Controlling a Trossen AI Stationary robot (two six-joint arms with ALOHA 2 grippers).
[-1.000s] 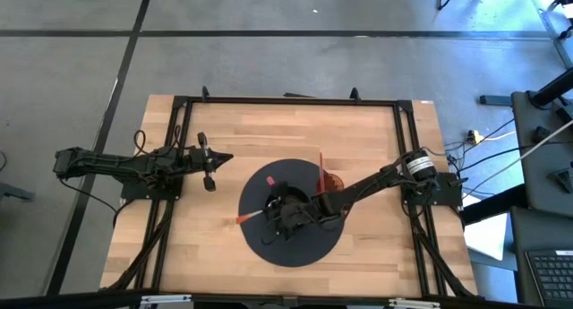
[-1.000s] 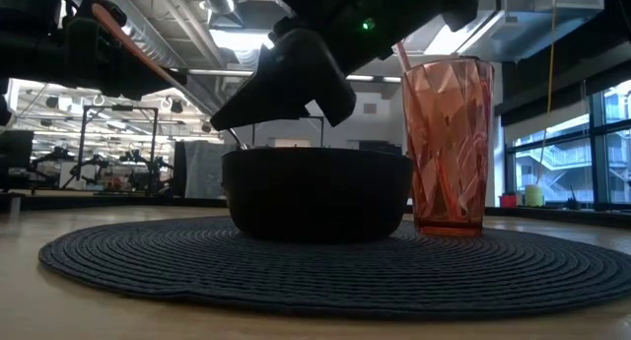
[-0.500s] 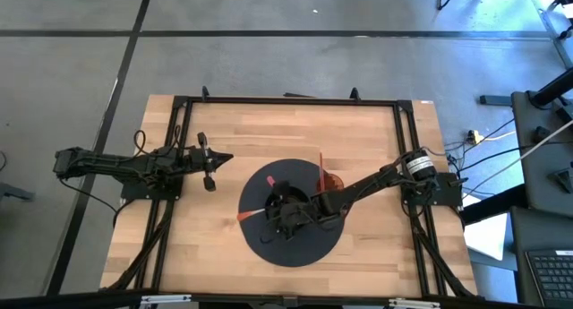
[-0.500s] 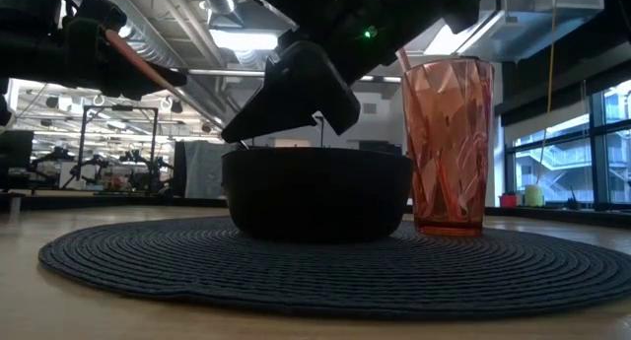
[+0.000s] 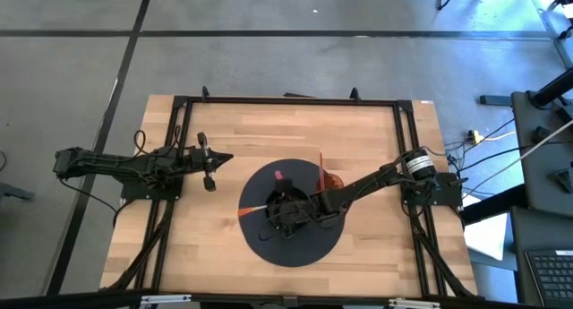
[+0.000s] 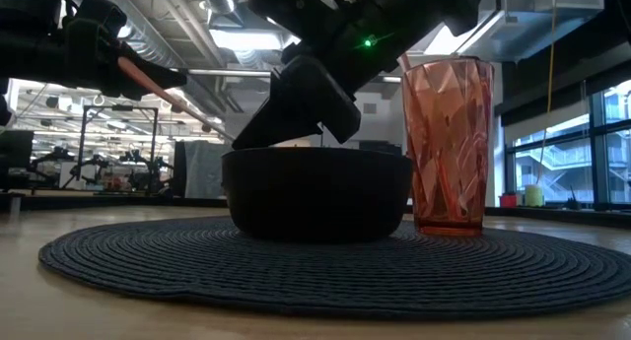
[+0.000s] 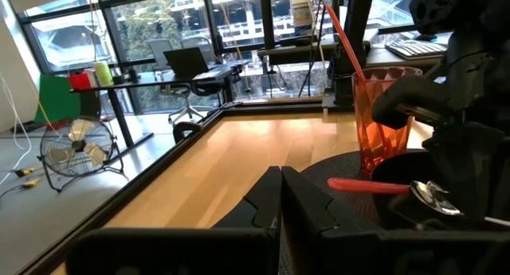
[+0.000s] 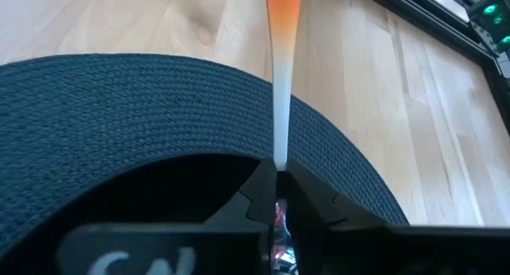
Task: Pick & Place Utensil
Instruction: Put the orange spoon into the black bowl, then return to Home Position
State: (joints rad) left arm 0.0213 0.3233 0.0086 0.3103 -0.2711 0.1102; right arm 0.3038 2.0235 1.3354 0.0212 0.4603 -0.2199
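A black bowl (image 5: pixel 288 210) stands on a round dark woven mat (image 5: pixel 269 246) mid-table, with an orange tumbler (image 6: pixel 449 148) holding a red straw (image 7: pixel 341 36) beside it. My right gripper (image 5: pixel 271 210) is over the bowl, shut on a utensil whose handle (image 6: pixel 158 84) is pale near the fingers and orange at its free end. A red-handled metal spoon (image 7: pixel 374 186) lies in the bowl, its handle over the far rim. My left gripper (image 5: pixel 208 161) waits shut and empty above the table's left side. My right gripper pinches the pale part of the utensil's handle (image 8: pixel 279 151) between its two fingertips. The fingers slant down toward the table's left, in line with the handle. The handle rises past the fingertips toward the left, clear of the mat. The gripper hides the utensil's other end.
The table's dark frame rails (image 5: pixel 286 101) run along its edges. Bare wood (image 5: pixel 269 130) lies between the mat and the far rail. The tumbler stands close to the right arm's forearm (image 5: pixel 376 179).
My right gripper has tipped over the bowl, still shut on the utensil. The handle's orange free end has come down, so it slants less steeply, and it has swung a little toward the table's far edge.
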